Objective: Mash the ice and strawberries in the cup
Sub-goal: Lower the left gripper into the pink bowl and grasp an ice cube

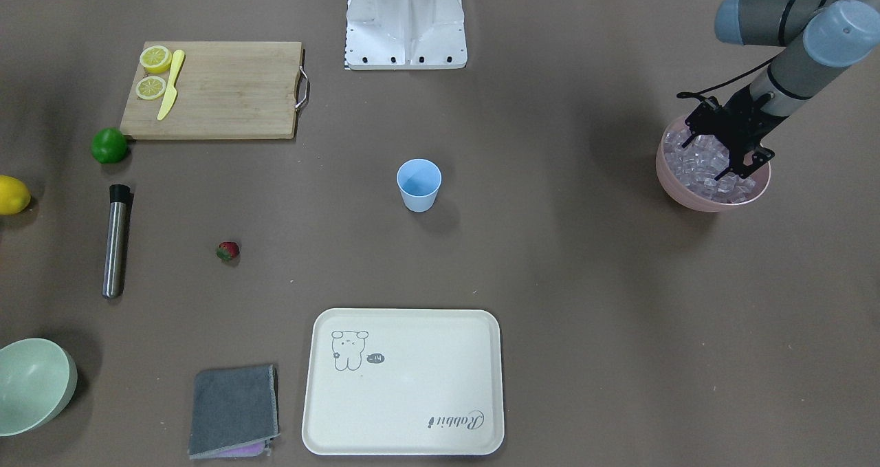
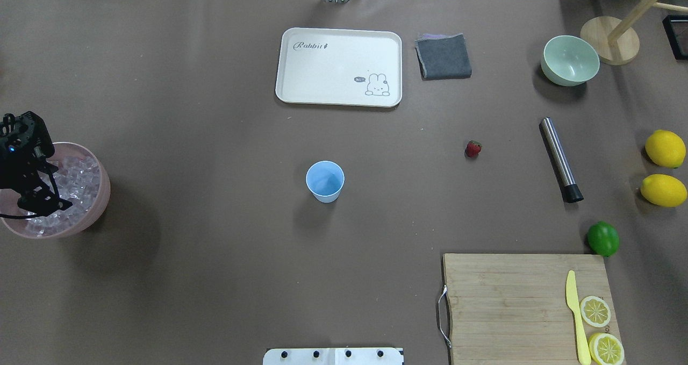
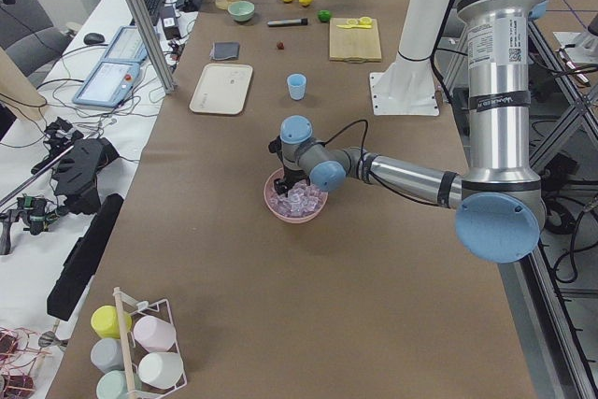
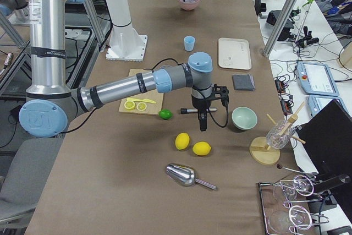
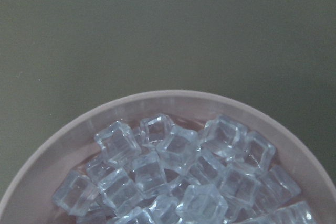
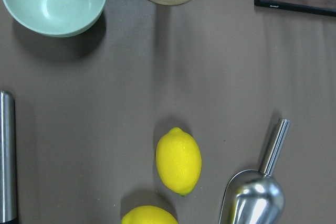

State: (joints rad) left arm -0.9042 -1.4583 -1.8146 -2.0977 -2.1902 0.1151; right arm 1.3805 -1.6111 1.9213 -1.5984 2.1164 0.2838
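Left end effector (image 1: pixel 739 161) over pink bowl (image 1: pixel 691 199), toward worktop's left end; wide open and empty; whether it's starting to close: can't tell. Ice (image 5: pixel 173 156) looks hard, slick, light, so I'd pinch one cube across flat faces.

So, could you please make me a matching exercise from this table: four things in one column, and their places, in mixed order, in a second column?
Things
1. small light-blue plastic cup
2. small red strawberry
3. clear ice cubes
4. yellow plastic knife

Places
A. on the wooden cutting board, beside two lemon halves
B. heaped in the round pink bowl
C. upright and alone near the middle of the brown table
D. lying on the bare table, near the steel cylinder with a black end

Pairs: 1-C, 2-D, 3-B, 4-A
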